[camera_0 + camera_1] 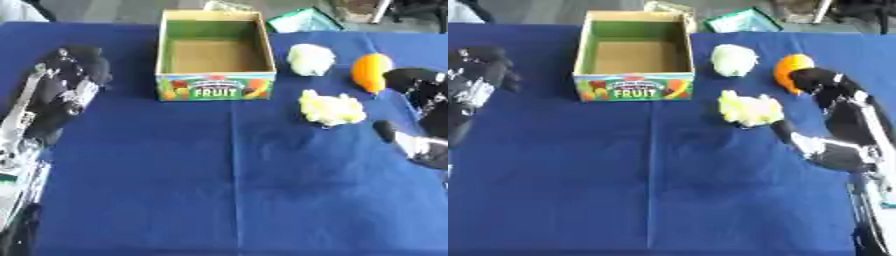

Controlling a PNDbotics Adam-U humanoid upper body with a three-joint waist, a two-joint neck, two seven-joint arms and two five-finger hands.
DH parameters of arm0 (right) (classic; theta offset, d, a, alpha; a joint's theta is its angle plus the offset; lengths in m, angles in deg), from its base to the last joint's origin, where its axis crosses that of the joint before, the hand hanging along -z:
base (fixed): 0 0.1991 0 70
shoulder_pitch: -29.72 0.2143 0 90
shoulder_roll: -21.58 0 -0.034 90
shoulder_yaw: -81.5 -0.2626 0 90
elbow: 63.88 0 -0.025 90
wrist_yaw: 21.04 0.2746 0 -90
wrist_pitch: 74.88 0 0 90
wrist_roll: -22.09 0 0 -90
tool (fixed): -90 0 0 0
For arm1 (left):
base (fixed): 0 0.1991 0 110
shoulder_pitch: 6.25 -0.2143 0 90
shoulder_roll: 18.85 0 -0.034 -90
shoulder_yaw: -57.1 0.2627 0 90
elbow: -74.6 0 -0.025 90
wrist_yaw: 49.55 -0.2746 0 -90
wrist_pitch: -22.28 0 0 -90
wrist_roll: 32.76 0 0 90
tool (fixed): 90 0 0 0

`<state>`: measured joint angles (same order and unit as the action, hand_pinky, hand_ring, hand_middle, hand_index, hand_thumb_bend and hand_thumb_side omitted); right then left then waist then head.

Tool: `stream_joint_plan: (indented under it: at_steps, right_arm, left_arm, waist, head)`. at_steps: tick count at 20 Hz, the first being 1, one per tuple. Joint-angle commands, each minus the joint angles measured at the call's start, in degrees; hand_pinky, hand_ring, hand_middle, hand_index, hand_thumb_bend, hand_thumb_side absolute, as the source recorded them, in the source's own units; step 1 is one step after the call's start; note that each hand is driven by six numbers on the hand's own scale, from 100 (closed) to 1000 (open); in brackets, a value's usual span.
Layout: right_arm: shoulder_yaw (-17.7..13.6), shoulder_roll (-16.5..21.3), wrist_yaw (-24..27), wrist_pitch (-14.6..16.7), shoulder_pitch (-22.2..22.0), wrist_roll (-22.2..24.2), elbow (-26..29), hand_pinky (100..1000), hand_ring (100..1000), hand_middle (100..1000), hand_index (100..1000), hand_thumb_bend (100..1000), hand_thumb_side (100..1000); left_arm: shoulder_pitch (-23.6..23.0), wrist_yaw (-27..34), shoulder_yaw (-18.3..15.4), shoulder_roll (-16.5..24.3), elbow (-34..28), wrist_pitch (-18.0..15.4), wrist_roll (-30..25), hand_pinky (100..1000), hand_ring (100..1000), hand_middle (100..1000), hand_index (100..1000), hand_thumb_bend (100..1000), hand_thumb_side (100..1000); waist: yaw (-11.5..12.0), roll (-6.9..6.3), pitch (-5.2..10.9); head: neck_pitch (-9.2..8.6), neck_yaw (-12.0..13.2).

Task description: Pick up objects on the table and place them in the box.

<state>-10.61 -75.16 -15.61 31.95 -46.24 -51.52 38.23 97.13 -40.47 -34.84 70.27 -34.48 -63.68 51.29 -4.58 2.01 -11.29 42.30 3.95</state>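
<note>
1. Right hand out well above the blue table, spread wide and holding nothing: fingers up by the orange, thumb low, just past the yellow clump.
2. Left hand parked at the table's left side, left of the box. Fingers looked curled, nothing in them.
3. Box sat open and empty at the far middle, "FRUIT" panel facing the robot. Nothing placed yet, by the look of it.
4. Three things waited right of the box: pale lump nearest it, orange further right, yellow clump nearer the robot.
5. Risk one: wide hand straddled two targets. Lowering and closing from there could have nudged the orange away, or caught only the clump's edge.
6. Risk two: orange looked round, likely to roll toward the right edge if brushed.
7. Risk three: clump looked soft and lumpy, could have sagged or slipped from a pinch during the carry.
8. Orientation: clump's long axis ran roughly left to right; orange stood slightly taller than wide, tilted; pale lump showed no clear axis.
</note>
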Motion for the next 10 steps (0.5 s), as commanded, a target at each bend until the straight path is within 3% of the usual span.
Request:
stream_joint_plan:
  at_steps: [1, 10]
  right_arm:
    - [-0.4, 0.7, -0.3, 0.0, 0.3, 0.1, 0.4, 888, 841, 731, 785, 511, 148]
    - [-0.6, 1.7, -0.4, 0.3, 0.8, -0.1, 0.2, 887, 841, 725, 789, 504, 143]
  left_arm:
    - [0.5, 0.2, -0.5, 0.3, -1.2, -0.1, 0.2, 575, 594, 592, 716, 399, 365]
    - [0.5, 0.2, -0.4, 0.4, -1.3, -0.1, 0.2, 575, 594, 592, 716, 400, 363]
  waist:
    - [0.0, -0.13, 0.74]
    - [0.0, -0.15, 0.78]
  head:
    - [-0.41, -0.1]
    - [-0.36, -0.2]
